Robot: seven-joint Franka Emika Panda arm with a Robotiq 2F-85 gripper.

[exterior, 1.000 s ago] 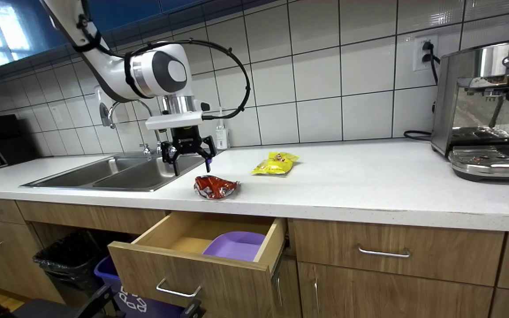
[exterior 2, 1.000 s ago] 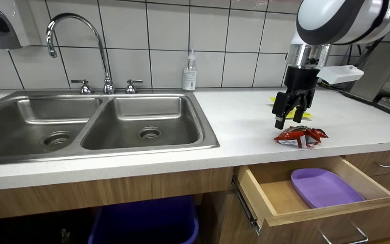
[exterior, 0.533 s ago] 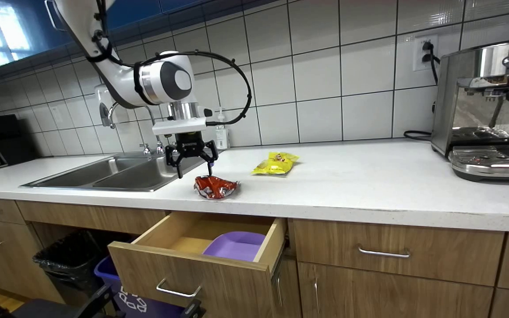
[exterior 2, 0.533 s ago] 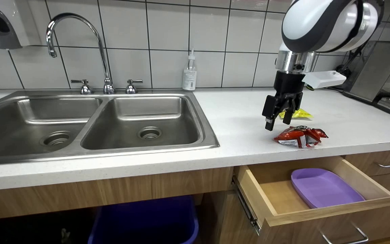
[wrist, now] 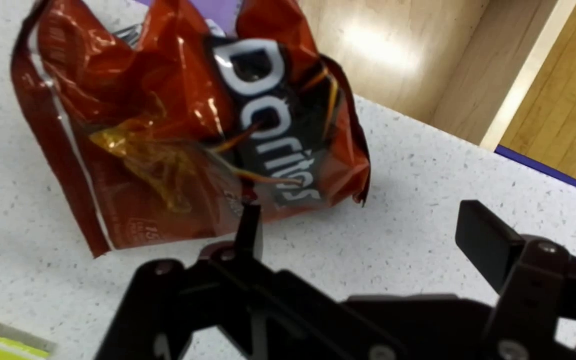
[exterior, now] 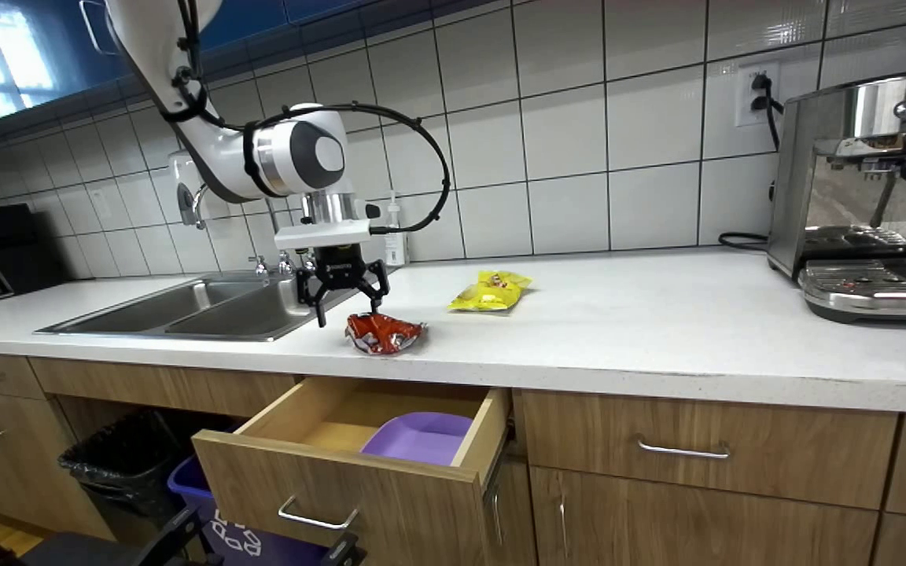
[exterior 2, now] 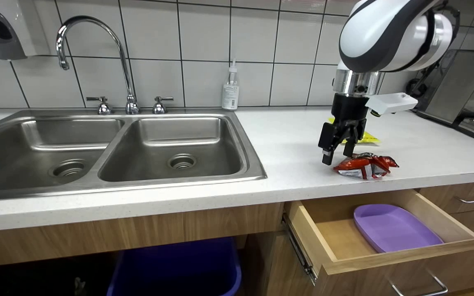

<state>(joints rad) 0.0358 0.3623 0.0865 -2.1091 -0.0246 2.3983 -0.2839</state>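
Observation:
A red crumpled Doritos bag lies on the white counter, seen in both exterior views [exterior: 384,334] [exterior 2: 366,166] and large in the wrist view [wrist: 183,125]. My gripper is open and empty, low over the counter beside and partly above the bag, in both exterior views [exterior: 348,316] [exterior 2: 338,158]. In the wrist view the gripper [wrist: 360,230] has its jaws wide apart; one fingertip overlaps the bag's lower edge, the other is over bare counter. I cannot tell whether that fingertip touches the bag. A yellow snack bag [exterior: 492,291] lies farther back.
Below the counter, an open drawer [exterior: 327,475] holds a purple tray [exterior 2: 393,228]. A double steel sink [exterior 2: 181,148] with a chrome faucet [exterior 2: 128,78] is beside the bag. A soap bottle [exterior 2: 231,90] stands by the wall. A steel coffee machine [exterior: 878,196] is on the counter.
The arm has come down and shifted slightly toward the sink side in an exterior view, bringing the open gripper close to the red bag. The bags and drawer have not moved.

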